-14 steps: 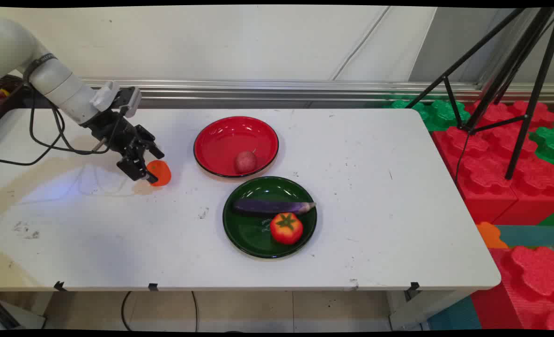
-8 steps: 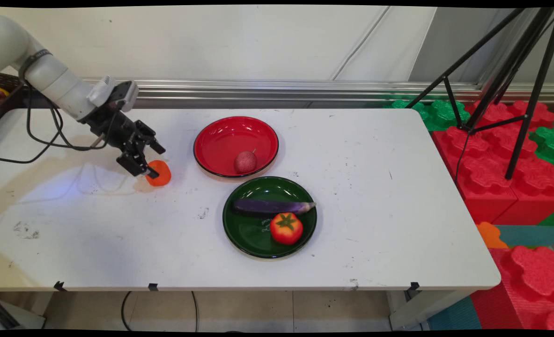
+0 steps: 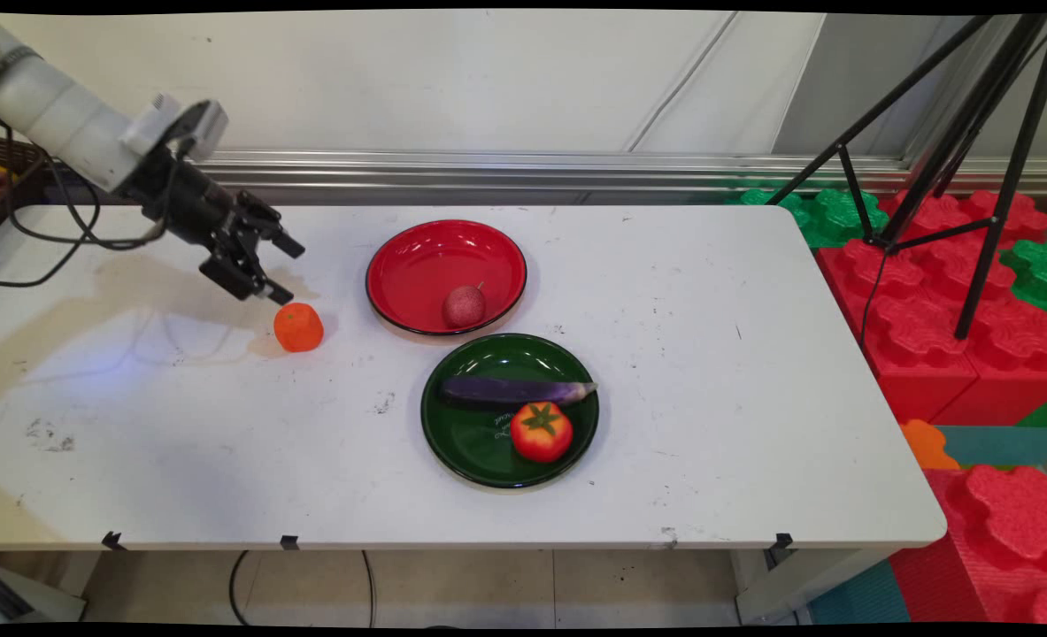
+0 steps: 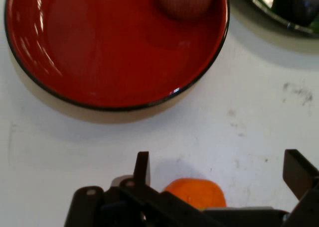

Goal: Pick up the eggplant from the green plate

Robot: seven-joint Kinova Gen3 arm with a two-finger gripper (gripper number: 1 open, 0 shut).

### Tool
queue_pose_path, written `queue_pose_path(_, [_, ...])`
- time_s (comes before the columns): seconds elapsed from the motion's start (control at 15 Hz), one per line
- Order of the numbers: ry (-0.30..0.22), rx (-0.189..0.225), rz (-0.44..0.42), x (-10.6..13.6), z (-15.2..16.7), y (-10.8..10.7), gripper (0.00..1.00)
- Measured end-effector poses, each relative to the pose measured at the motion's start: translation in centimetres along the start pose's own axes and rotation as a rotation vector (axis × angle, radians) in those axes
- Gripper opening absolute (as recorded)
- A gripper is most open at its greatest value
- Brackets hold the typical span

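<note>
Main view: orange fruit (image 3: 298, 327) on the white bench (image 3: 753, 425), left of the red plate (image 3: 399, 265), just below and right of the tool (image 3: 281, 270), apart from it, not touching. Tool raised above the bench, tilted down toward the right, fingers spread wide, released, holding nothing.

Hand view: same orange fruit (image 4: 195, 192) low in the picture, lying between the two spread fingers (image 4: 142, 168) but beneath them, on the bench (image 4: 259, 137), partly hidden by the black linkage. Tool (image 4: 219, 170) gaping, clear gap on both sides of the fruit.

Red plate holding one small reddish round fruit (image 3: 464, 306) near its front edge; seen in the hand view too, red plate (image 4: 75, 62) filling the top, reddish fruit (image 4: 185, 2) at its upper rim. Green plate (image 3: 461, 442) just in front of the red one, almost touching it, carrying a purple eggplant (image 3: 516, 390) laid across its far half and a red tomato (image 3: 541, 432) with a green top just in front of the eggplant, touching or nearly so. Corner of the green plate (image 4: 259, 3) at the upper right of the hand view
</note>
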Motion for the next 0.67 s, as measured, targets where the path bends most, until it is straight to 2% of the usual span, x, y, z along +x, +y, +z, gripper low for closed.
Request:
queue_pose_path(0.2, [0.049, 0.008, -0.007, 0.8, -2.3, 0.3, 1.00])
queue_pose_path(0.67, [0.129, 0.022, -0.031, 2.2, -6.3, 0.8, 1.00])
